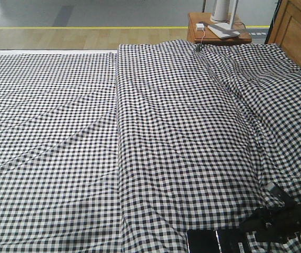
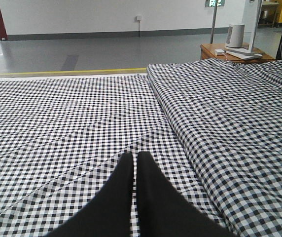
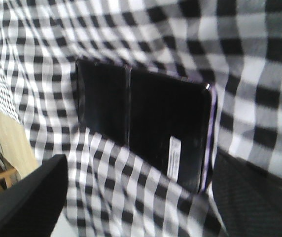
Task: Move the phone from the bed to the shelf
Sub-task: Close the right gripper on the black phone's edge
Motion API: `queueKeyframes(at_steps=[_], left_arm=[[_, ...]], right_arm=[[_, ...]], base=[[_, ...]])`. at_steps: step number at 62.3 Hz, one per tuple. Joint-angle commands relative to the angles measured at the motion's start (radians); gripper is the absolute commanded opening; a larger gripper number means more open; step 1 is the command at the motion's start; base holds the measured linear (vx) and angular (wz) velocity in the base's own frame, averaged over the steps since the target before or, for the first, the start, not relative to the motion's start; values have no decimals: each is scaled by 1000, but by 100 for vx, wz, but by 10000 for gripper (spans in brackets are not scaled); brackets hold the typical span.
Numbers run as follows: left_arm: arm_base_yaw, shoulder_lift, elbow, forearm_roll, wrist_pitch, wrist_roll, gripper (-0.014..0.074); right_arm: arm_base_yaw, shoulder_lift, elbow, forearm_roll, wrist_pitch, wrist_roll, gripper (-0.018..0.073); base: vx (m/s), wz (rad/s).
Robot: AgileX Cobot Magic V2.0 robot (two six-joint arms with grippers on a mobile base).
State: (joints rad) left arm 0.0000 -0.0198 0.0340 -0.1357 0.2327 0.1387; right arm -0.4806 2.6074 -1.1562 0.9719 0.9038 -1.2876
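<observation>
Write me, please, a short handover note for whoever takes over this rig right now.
Left gripper: shut on nothing, hovering over the bed.
Right gripper: open, close to the phone, no grip yet.
Phone: lying flat on the bed, sticker side up, at the near edge of the front view.
Shelf: in view beyond the bed, at the top of the front view.
Done: right arm lined up on the phone.
Left: grip the phone, lift it, carry it to the shelf and set it down.
</observation>
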Motion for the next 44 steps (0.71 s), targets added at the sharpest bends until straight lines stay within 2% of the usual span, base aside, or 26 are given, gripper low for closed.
queueKeyframes(at_steps=[1, 33, 44], left_arm=[[-4, -6, 2, -9, -74, -4, 1], [-4, -6, 2, -9, -74, -4, 1], [-4, -6, 2, -9, -74, -4, 1]], right_arm=[[-5, -26, -24, 28, 55, -21, 561], [-4, 64, -73, 75, 88, -39, 561], [-4, 92, -73, 127, 136, -71, 561]], base=[[0, 0], [0, 0], [0, 0]])
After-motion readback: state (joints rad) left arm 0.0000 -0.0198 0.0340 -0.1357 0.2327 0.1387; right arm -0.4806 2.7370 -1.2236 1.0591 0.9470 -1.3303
